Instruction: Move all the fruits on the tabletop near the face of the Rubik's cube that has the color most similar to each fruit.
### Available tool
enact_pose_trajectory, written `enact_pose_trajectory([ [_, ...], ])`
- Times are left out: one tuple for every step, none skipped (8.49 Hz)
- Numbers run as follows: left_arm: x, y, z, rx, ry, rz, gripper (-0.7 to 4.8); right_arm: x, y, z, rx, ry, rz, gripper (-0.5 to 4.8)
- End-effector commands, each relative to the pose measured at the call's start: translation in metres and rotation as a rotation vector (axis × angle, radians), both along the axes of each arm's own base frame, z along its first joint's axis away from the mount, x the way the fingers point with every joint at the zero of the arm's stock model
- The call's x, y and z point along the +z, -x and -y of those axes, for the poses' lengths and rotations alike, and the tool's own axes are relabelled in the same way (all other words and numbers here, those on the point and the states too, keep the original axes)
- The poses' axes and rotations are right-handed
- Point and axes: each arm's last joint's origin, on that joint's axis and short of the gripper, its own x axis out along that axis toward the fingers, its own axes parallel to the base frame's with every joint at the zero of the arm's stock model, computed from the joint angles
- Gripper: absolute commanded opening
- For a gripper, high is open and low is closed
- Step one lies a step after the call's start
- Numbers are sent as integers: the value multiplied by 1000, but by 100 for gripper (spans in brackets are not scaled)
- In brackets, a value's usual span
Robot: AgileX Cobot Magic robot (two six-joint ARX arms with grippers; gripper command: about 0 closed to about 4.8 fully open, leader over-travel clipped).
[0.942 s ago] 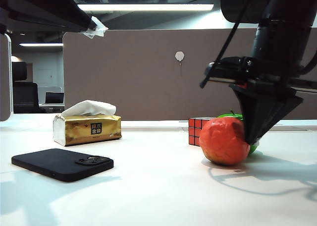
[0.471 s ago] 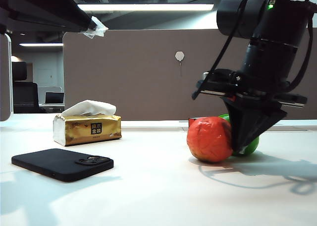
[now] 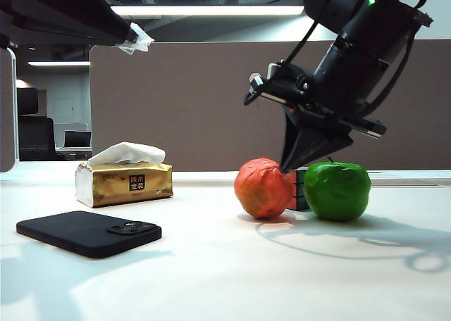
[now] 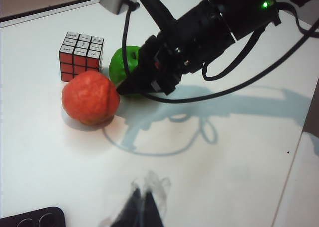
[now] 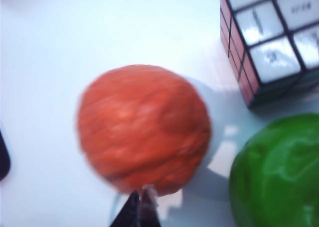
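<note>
In our exterior view the Rubik's cube point(image 3: 299, 189) is mostly hidden between the orange-red ball point(image 3: 264, 188) and the green apple point(image 3: 337, 190). The right gripper point(image 5: 141, 206) is cut off at 6 o'clock, its fingertips pressed together. The left gripper point(image 4: 143, 207) looks blurred, closed.

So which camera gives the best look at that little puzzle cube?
The left wrist view: the Rubik's cube shows nearly whole, white top and red side. The right wrist view crops it at the frame edge; the exterior view hides it between the fruits.
</note>
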Motion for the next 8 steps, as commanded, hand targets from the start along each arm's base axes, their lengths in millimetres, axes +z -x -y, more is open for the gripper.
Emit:
enact_pose_trajectory([
  [1,1,0,-21,9,-6,-5,5,1,0,6,18,-39,-1],
  [1,1,0,-21,9,-6,-5,4,2,1,6,26,-51,-1],
  [1,1,0,-21,8,-6,-5,4,2,1,6,27,-52,-1],
  [1,1,0,-21,8,-6,-5,8,4,0,39,-1,-89,-1],
  [1,1,0,-20,7,-6,-5,47,-9,-6,48,-53,-14,-1],
  [0,1,0,-20,5,-10,-5,67,-11,-4,39,-38,-34,-1],
  [0,1,0,-20,3,-7,-5,60,-3,1,34,27,-145,-1],
  [0,1,0,-20,3,-7,-5,60,-3,1,30,33,-141,-1],
])
